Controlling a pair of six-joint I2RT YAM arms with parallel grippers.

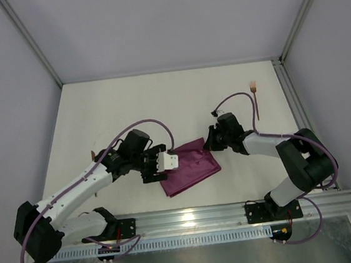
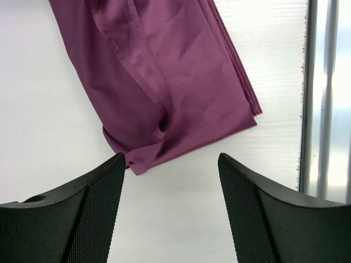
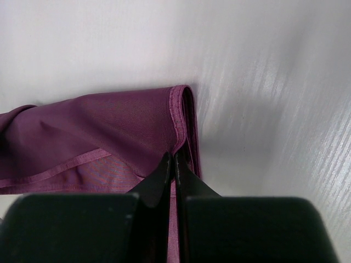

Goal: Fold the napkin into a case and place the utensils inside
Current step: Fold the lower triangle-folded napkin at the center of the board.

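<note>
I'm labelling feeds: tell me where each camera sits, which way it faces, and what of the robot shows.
Top external: above and behind the bases, looking down on the table; left arm and right arm show whole, left claw and right claw flanking the napkin.
Left wrist: on that arm, looking down at a napkin corner; its open fingers frame the bottom.
Right wrist: low, looking along the table at the napkin's folded edge; its shut claw pinches it.
Shared: all show the napkin.

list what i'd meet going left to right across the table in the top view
left gripper, open at the cloth's left edge → napkin, folded → right gripper, pinching its right corner → copper utensil, lying apart further right
</note>
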